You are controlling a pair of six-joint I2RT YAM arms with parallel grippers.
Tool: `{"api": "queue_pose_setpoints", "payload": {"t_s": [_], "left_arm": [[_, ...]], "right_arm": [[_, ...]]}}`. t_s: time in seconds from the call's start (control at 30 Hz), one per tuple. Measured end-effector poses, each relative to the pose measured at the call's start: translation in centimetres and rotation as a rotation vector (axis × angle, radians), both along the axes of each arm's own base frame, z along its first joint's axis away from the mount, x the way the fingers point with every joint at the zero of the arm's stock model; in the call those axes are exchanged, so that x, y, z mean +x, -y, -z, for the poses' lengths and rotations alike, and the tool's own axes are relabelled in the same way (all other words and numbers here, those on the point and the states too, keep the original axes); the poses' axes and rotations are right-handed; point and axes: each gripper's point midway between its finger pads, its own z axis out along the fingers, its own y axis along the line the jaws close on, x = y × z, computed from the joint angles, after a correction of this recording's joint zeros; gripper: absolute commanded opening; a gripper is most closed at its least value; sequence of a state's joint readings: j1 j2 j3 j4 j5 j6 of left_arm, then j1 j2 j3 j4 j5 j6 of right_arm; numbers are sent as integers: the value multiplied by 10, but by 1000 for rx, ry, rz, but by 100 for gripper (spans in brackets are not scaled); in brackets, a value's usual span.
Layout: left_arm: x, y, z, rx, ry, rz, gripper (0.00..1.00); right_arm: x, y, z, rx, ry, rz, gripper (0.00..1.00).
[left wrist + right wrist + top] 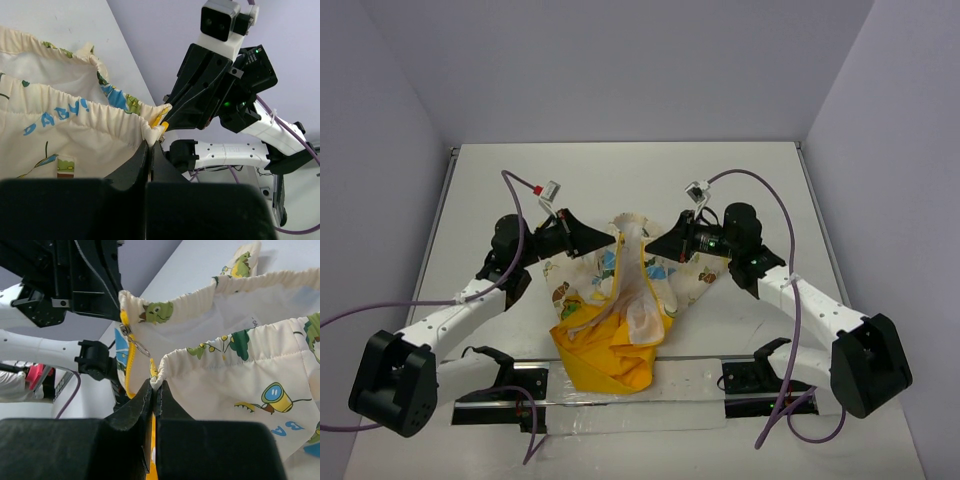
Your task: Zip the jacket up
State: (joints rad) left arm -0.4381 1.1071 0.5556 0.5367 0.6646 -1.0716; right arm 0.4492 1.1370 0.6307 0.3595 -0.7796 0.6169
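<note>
Small child's jacket (pixel 620 330) in cream cloth with cartoon animal prints and white lining sits mid white tabletop (pixel 620 170), with the yellow hood end bunched at 6 o'clock and the hem lifted at 12. The left claw (pixel 608 238) comes in from 9 o'clock, pinched tight on one gathered hem corner. The right claw (pixel 650 247) comes from 3 o'clock and is pinched on the other. Blue lettering (pixel 52 117) reads roughly "BABY!". A small metal zipper slider (pixel 126 330) sits by the left claw's corner. Bare tabletop runs toward 12 o'clock — walls close at 9 and 3.
</note>
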Motion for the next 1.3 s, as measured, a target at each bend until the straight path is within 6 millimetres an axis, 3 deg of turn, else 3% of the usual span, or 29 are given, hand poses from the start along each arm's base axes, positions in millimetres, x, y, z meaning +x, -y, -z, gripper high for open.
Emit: {"api": "queue_pose_setpoints", "payload": {"t_s": [0.33, 0.8, 1.3], "left_arm": [[-7, 8, 1, -18, -7, 68, 0], [-14, 14, 4, -15, -15, 101, 0], [-15, 14, 1, -21, -19, 101, 0]], "right_arm": [[-1, -7, -18, 1, 82, -48, 0], [5, -12, -3, -66, 89, -31, 0], [-10, -27, 4, -86, 92, -82, 0]]}}
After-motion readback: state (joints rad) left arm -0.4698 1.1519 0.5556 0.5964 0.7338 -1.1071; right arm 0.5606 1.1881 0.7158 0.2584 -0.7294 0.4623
